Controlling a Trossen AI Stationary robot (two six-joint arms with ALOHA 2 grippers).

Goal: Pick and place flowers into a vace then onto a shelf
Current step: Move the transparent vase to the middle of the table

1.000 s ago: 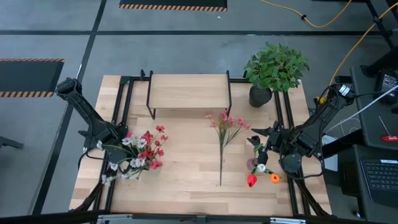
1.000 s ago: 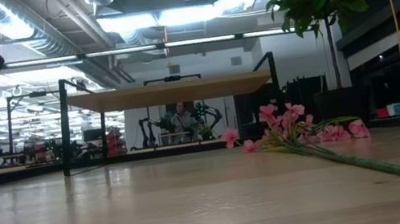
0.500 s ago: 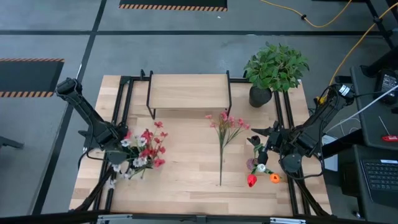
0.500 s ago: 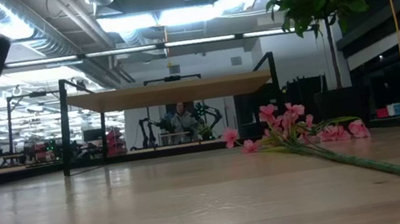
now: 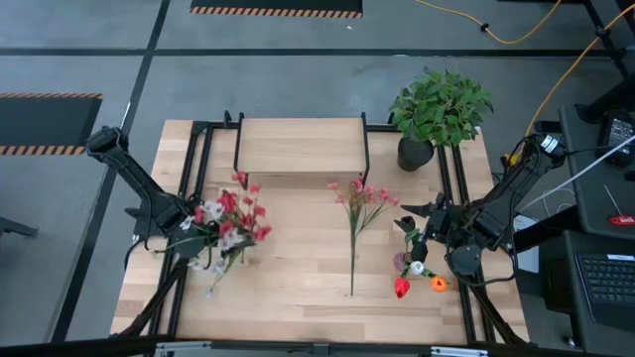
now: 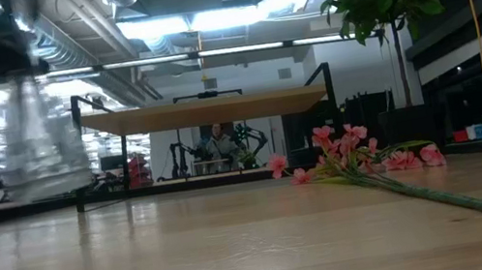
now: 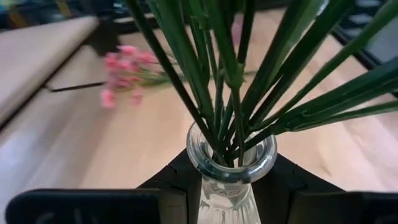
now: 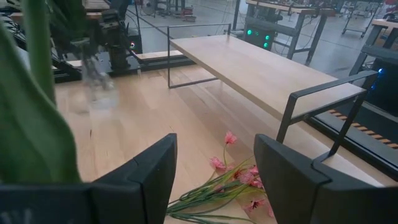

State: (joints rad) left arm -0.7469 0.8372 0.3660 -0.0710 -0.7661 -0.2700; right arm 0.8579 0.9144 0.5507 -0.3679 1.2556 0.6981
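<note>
The left end effector [image 5: 184, 230] has its fingers closed around the neck of a clear glass vase [image 7: 229, 163], which already carries a bunch of red and white flowers [image 5: 233, 213]. In the low view the vase [image 6: 43, 139] hangs clear of the surface [image 5: 298, 268], on the left side and a little nearer than the shelf [image 5: 301, 145]. So for this bunch the filling step looks done and the carry to the shelf is under way; the vase is not yet on the board, which stands bare at the far middle.

A pink stem [image 5: 357, 213] lies loose on the surface near the middle, just in front of the shelf, with no vase. On the right, the right end effector [image 5: 429, 226] waits with its fingers spread and nothing between them, just beside a second small vase of red, orange and white blooms [image 5: 409, 268] that stands on the surface.

Left to do, as I judge it: set the held vase on the shelf, then deal with the pink stem and the right-hand vase.
</note>
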